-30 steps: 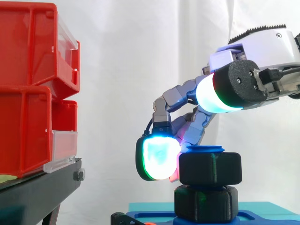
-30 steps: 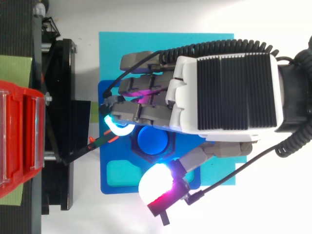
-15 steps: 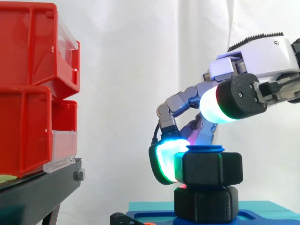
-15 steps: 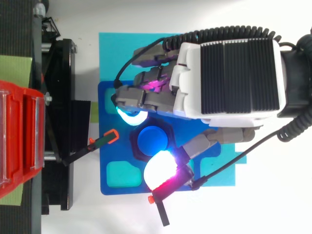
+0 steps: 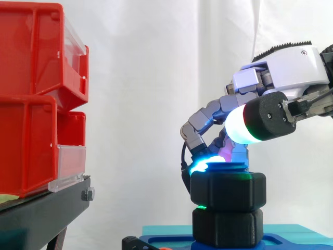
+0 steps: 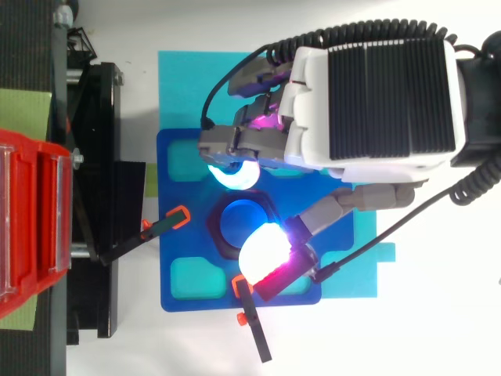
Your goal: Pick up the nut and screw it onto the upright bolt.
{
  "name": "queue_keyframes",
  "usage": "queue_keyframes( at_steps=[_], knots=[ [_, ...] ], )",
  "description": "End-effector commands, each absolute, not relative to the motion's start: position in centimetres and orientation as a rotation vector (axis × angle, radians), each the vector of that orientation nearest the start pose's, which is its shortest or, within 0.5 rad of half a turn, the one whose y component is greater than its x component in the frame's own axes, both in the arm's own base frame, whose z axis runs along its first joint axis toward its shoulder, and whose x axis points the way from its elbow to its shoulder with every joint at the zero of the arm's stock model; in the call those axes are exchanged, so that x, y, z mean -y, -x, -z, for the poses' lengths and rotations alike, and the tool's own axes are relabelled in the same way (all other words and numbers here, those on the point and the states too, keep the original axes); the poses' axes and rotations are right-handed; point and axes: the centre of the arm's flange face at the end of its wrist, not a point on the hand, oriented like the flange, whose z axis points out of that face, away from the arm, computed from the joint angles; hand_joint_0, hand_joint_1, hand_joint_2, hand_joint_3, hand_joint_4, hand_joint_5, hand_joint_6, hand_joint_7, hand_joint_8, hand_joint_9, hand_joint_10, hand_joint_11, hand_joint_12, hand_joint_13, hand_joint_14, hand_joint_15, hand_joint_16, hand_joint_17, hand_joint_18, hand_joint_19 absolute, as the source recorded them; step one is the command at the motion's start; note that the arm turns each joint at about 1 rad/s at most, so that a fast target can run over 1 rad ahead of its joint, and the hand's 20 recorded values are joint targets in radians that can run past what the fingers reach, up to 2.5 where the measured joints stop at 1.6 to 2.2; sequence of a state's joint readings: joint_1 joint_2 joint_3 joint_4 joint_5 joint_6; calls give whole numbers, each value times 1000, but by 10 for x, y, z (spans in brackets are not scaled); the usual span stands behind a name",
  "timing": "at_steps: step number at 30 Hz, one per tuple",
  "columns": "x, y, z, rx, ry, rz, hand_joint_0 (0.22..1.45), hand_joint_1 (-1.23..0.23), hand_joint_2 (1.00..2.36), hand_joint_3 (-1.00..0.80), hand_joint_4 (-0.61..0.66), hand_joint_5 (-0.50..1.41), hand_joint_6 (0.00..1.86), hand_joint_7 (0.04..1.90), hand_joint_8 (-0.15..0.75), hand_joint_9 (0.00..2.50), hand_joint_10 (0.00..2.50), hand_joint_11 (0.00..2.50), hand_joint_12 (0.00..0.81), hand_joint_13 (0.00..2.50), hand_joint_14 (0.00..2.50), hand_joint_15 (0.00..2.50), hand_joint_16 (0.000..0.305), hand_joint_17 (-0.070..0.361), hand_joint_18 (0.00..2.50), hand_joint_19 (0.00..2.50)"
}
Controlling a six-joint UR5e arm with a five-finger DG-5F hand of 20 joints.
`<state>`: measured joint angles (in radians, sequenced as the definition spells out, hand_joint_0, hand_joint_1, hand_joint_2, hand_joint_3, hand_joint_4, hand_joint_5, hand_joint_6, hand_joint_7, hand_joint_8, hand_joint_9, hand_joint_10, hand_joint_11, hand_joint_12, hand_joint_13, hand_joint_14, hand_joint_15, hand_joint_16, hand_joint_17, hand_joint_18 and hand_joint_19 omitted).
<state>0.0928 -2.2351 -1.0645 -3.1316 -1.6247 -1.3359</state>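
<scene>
Side view: we find the nut (image 5: 229,190) threaded on the upright blue bolt (image 5: 227,166), whose top shows just above it. The nut sits low, almost touching the black hex collar (image 5: 226,227) at the bolt's foot on the blue plate (image 6: 168,251). The robot hand (image 5: 283,67) reaches in from the right with its fingers curled down round the nut. One cyan fingertip (image 6: 233,175) bears on the nut's upper rim at the far side, while the thumb pad (image 5: 244,125) sits higher, above the near edge and apart from it. From above, the two pads flank the bolt on opposite sides. We judge the step in hand to be the last turns of screwing down. To do it well, the push should run along the nut's flats with little downward load, so that the thread does not bind. If a firm pinch is wanted, the thumb needs to come down to the flats. The wrist should be centred over the bolt's axis, and turning should end once nut meets collar. The red bins (image 5: 31,104) stand well apart and pose no obstruction.
</scene>
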Motion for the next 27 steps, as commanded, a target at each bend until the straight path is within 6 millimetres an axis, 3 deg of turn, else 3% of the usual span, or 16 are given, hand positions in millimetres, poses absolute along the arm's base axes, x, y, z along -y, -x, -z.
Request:
queue_keyframes(
  at_steps=[1, 10, 17, 27],
  knots=[
    [64, -742, -324, -1719, -75, -291, 541, -206, 1000, -500, 138, 22, 503, 1425, 272, 1271, 0, 7, 210, 925, 0, 0, 19, 43, 626, 117],
    [71, -745, -337, -1696, -59, -287, 532, -204, 1000, -500, 200, -92, 504, 1017, 263, 1064, 0, 0, 232, 833, 0, 0, 22, 51, 570, 110],
    [78, -746, -342, -1680, -53, -289, 523, -207, 1000, -500, 171, -142, 502, 716, 248, 953, 0, 0, 238, 792, 0, 0, 24, 54, 545, 102],
    [68, -757, -350, -1583, -26, -304, 513, -172, 1000, -500, 111, -185, 501, 589, 202, 584, 0, 0, 260, 482, 0, 0, 26, 59, 180, 0]
  ],
)
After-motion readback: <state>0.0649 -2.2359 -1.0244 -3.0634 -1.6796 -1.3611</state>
